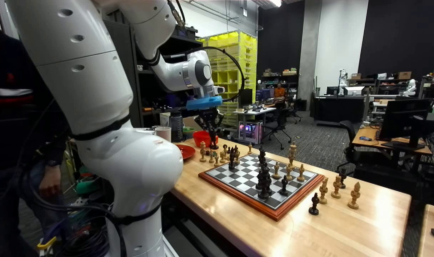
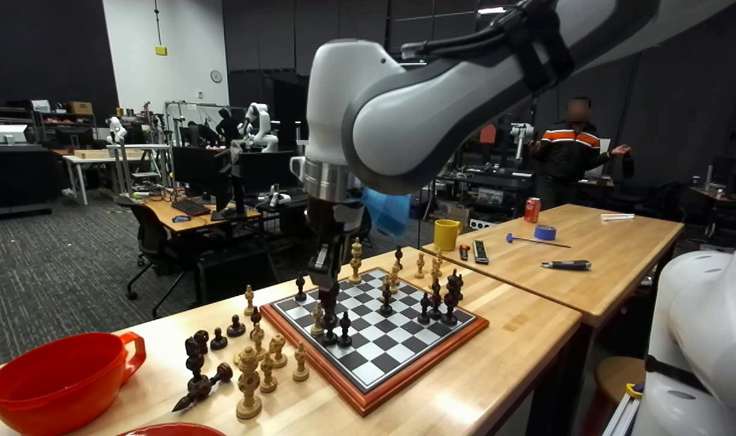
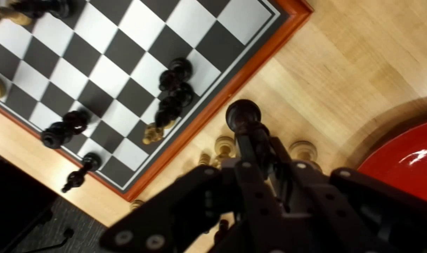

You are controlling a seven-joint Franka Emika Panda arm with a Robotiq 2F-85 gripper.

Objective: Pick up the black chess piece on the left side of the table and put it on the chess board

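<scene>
My fingers (image 3: 250,179), closed about the black chess piece (image 3: 251,127), clasp it above its base, which hangs downward. The piece appears, in the wrist view, just outside the frame of the chess board (image 3: 231,92), seemingly lifted off the surface (image 3: 322,63); placement on the board remains to be done. Likeliest failure: rotation or slip in my grip, since the body is rounded and any knock falls on the protruding base. Near it in that view, outside the board, stand pale pieces (image 3: 225,146); an early descent or sideways sweep would probably topple them. Just inside the board's nearest edge, two dark pieces (image 3: 168,80) and a light piece (image 3: 153,134) stand crowded; a low entry there invites collision, or the base catching the frame. On the squares, letting go while tilted or too high would likely tip it over. Farther outside the board, past the pale pieces, lies the red bowl (image 2: 71,415), probably harmless unless I swing away.
</scene>
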